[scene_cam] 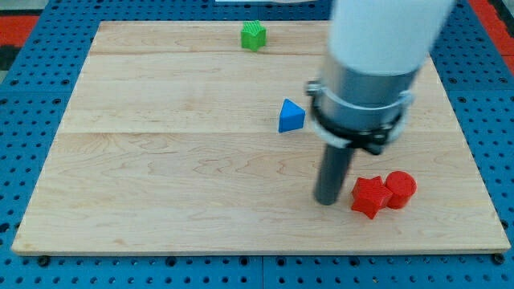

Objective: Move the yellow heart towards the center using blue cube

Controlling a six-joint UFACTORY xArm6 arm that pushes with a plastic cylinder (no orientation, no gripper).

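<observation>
No yellow heart and no blue cube show in the camera view; the arm's body may hide part of the board's upper right. A blue triangular block [291,116] lies a little right of the board's middle. My tip [326,201] rests on the board below and to the right of it, just left of a red star-shaped block [369,195], close to it with a small gap. A red cylinder [400,189] touches the star's right side. A green star-shaped block sits near the board's top edge.
The wooden board [161,160] lies on a blue pegboard table [24,104]. The arm's white and grey body [377,56] hangs over the board's upper right part.
</observation>
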